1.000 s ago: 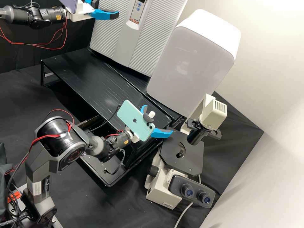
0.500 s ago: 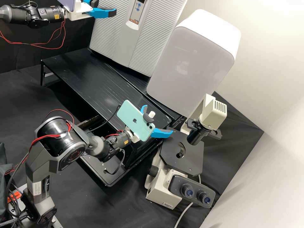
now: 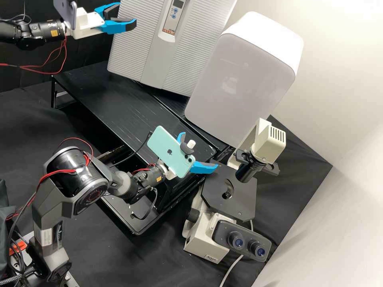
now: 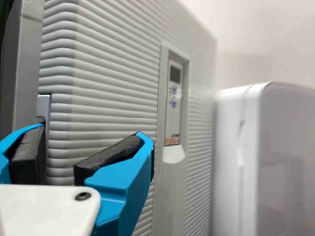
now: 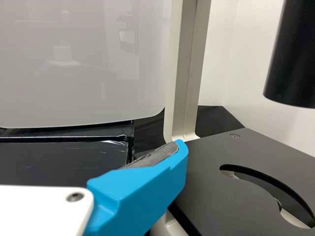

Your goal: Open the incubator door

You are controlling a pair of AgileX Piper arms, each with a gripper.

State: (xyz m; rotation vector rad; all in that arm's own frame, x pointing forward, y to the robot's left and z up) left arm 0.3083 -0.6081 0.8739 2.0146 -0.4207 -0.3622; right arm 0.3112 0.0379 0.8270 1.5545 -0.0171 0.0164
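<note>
In the high view my left gripper [image 3: 127, 16] is at the left edge of the grey ribbed incubator door [image 3: 133, 52]. Its fingers stand apart, one in front of the door and the other partly behind its edge. The left wrist view has the left gripper [image 4: 81, 157] open around the edge of the door [image 4: 108, 93], near a small grey handle piece [image 4: 44, 105]. Whether both pads touch the door I cannot tell. My right gripper [image 3: 203, 156] is open beside the microscope, holding nothing; one finger of the right gripper [image 5: 142, 196] shows in the right wrist view.
A white rounded cabinet [image 3: 239, 83] stands right of the incubator. The microscope [image 3: 229, 195] is at the right front. A black raised shelf [image 3: 119, 101] lies before the incubator, and a phone [image 3: 169, 151] is mounted on the right arm.
My left gripper has moved left and slightly down in the high view. The door's left edge and control panel have shifted the same way, swinging a little outward. The right arm has stayed still.
</note>
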